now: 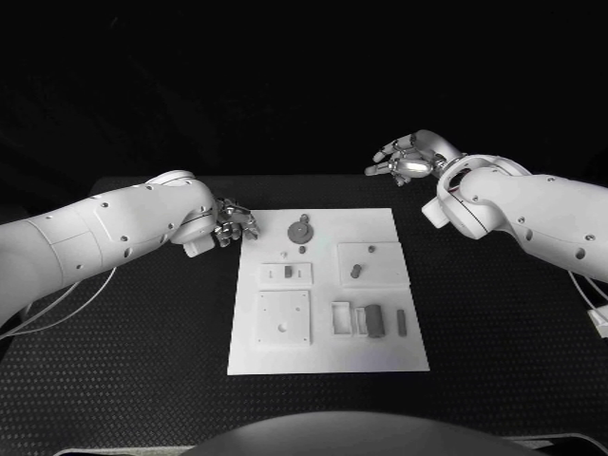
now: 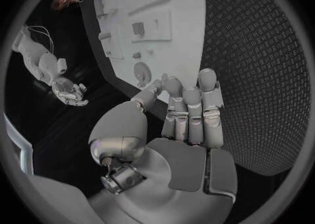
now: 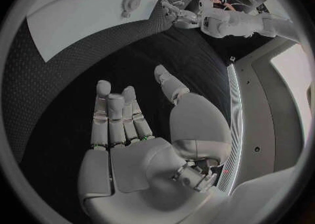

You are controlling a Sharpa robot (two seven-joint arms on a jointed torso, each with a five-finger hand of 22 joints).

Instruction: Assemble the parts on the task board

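White task board mid-bench, grey parts on it, left robot hand empty, fingers nearly closed, beside its far left corner, right robot hand spread, empty, beyond its far right corner

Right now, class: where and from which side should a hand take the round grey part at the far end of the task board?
Judging by its flat pose, pinch the round grey part across its rim from above; the left hand is closest.

No text, label, brand, number or sign can be read anywhere, neither on the task board nor on the counter.
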